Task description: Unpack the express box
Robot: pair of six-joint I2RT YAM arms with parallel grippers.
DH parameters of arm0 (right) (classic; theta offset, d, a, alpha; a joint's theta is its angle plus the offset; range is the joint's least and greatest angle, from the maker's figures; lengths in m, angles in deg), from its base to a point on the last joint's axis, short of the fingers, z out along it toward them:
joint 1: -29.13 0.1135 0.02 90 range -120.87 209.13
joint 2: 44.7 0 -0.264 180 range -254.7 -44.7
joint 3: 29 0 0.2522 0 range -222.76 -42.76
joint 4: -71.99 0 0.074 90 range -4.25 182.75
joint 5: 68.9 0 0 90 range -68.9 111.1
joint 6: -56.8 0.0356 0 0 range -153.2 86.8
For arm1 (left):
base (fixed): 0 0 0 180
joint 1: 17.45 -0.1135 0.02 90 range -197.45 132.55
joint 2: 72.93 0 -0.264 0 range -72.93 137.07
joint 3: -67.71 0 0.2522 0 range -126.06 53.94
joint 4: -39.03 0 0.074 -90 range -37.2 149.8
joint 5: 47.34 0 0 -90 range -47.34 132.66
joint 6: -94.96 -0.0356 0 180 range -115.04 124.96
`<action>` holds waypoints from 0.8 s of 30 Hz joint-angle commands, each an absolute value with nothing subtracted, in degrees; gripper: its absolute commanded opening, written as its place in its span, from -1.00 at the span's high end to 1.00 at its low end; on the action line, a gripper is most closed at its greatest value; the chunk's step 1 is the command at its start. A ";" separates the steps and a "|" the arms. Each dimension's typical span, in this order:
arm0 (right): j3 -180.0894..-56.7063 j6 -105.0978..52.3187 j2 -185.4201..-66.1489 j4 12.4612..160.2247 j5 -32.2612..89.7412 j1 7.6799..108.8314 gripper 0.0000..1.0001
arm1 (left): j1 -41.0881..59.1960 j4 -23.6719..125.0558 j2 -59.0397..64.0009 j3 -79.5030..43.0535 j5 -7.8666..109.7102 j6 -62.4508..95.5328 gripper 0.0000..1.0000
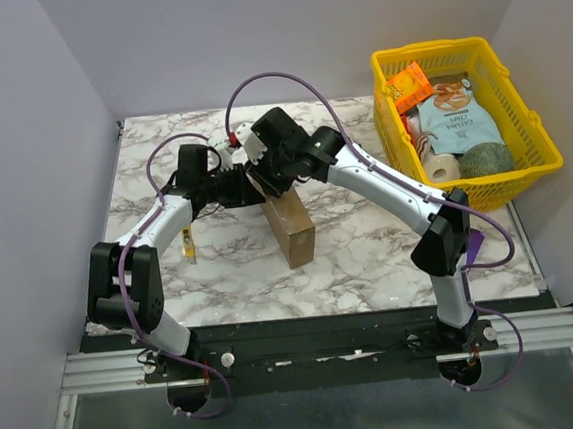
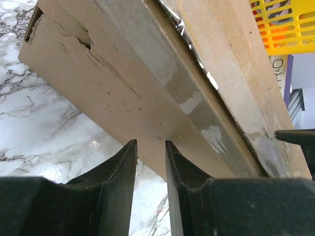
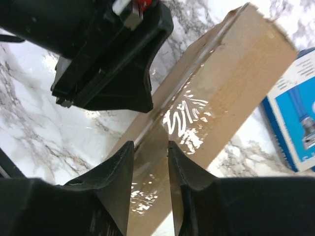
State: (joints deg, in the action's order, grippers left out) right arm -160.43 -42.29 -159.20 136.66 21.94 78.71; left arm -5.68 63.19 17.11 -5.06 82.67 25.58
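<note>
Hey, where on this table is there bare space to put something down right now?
Bare marble: the near strip between the express box and the right arm; the far left corner behind the left arm. Crowded: the centre, where both arms meet the box, and the full yellow basket.

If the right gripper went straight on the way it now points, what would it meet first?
Most likely the express box: its taped brown face lies directly ahead of the right gripper, filling the gap between its jaws. Depth is unclear, so it may be touching already.
</note>
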 commanded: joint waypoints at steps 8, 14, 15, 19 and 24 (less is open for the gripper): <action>-168.09 -49.90 -163.09 143.67 11.87 82.21 0.57 | -5.32 62.02 18.13 -4.59 81.95 25.97 0.25; -168.89 -49.12 -161.95 140.69 6.17 82.57 -0.23 | -5.32 62.20 18.13 -4.50 81.68 26.14 0.24; -168.89 -48.16 -161.60 140.24 3.03 82.57 -0.45 | -5.32 62.37 18.04 -4.50 81.60 25.97 0.24; -169.06 -43.77 -160.98 140.76 4.92 82.39 -0.92 | -5.32 62.46 17.69 -4.07 81.42 26.06 0.24; -168.54 -36.47 -163.52 143.14 5.90 81.69 -0.99 | -5.32 62.81 17.16 -3.89 81.25 25.70 0.23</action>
State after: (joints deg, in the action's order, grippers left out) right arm -167.29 -43.03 -162.24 141.34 7.19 81.95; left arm -5.70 63.14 17.33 -4.73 82.54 25.85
